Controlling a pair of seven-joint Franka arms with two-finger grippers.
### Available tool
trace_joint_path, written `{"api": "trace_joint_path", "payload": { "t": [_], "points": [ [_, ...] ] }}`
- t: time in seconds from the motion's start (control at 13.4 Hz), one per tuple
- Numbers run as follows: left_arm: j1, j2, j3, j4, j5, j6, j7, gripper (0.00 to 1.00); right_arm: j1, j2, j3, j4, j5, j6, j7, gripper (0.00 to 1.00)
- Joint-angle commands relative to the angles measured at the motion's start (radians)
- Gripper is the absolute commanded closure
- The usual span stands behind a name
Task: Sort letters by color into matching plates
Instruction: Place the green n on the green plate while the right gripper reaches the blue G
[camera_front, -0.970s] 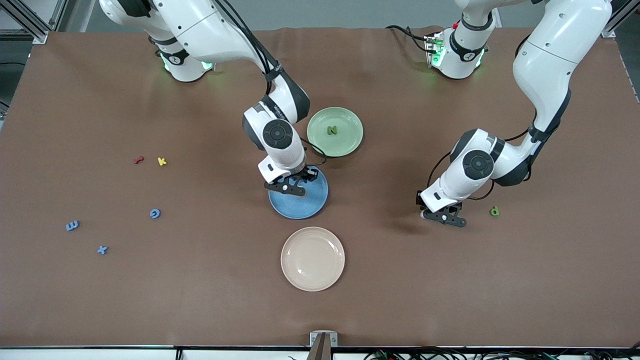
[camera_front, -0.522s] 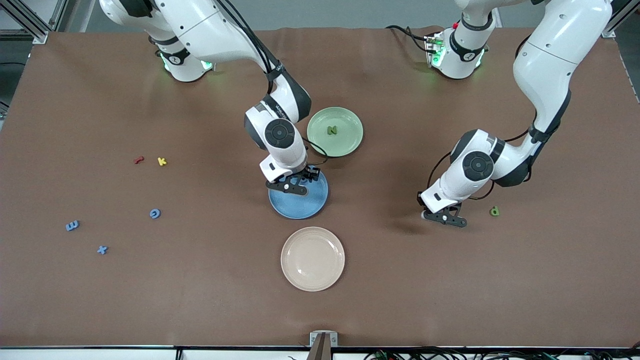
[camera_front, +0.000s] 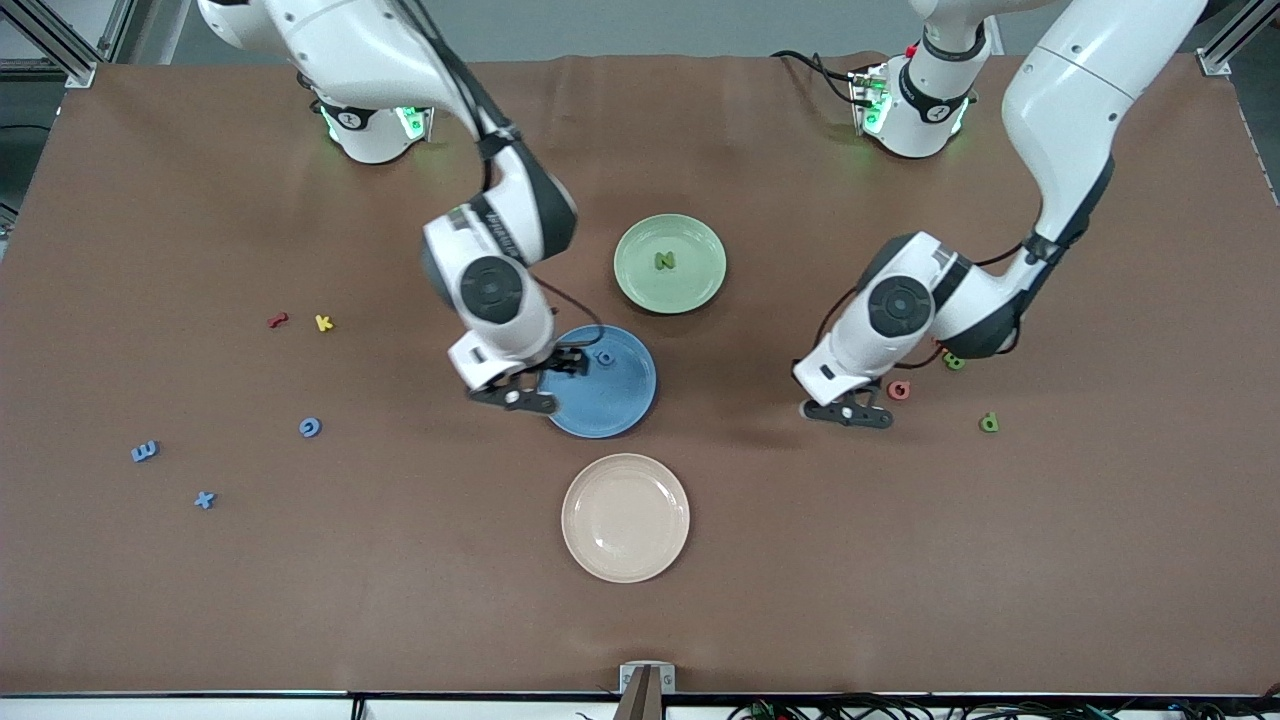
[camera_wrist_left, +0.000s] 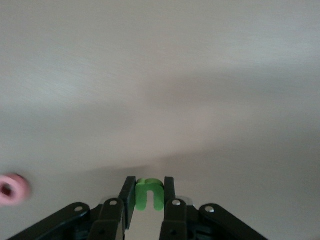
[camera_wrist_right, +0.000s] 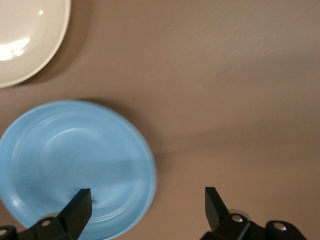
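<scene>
The blue plate (camera_front: 615, 400) holds one blue letter (camera_front: 604, 356). My right gripper (camera_front: 510, 397) hangs open over that plate's rim at the right arm's end, with nothing between its fingers (camera_wrist_right: 80, 202); the blue plate (camera_wrist_right: 75, 160) lies at the lower left of its wrist view. The green plate (camera_front: 690, 285) holds a green letter N (camera_front: 663, 261). My left gripper (camera_front: 846, 412) is shut on a green letter n (camera_wrist_left: 149, 194) above bare table. Two more green letters (camera_front: 954, 361) (camera_front: 989, 423) lie near it. Three blue letters (camera_front: 310, 427) (camera_front: 145, 451) (camera_front: 204, 499) lie toward the right arm's end.
A cream plate (camera_front: 625, 517) sits nearer the front camera than the blue plate. A pink letter (camera_front: 899, 390) lies beside my left gripper. Red (camera_front: 278, 320) and yellow (camera_front: 323, 322) letters lie toward the right arm's end.
My right gripper opened, left the blue letter in the blue plate and moved off toward the right arm's end. My left gripper shut on a green letter and shifted toward the plates.
</scene>
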Motion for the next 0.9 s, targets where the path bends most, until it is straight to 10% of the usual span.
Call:
{"api": "trace_joint_path", "payload": {
  "t": [0.0,0.67,0.82],
  "points": [
    [-0.036,-0.011,-0.068,-0.010,0.010,-0.028,-0.197,1.00,-0.138,-0.045,0.009,-0.046,-0.013,-0.011,-0.206,0.00],
    [-0.375,0.004,-0.070,-0.016,0.011,-0.016,-0.913,0.98,-0.527,-0.021,0.012,-0.076,-0.111,0.142,-0.801,0.00],
    [-0.409,0.026,-0.070,-0.017,0.011,-0.016,-1.007,0.84,-0.555,-0.016,0.012,-0.145,-0.109,0.225,-0.857,0.00]
  ]
}}
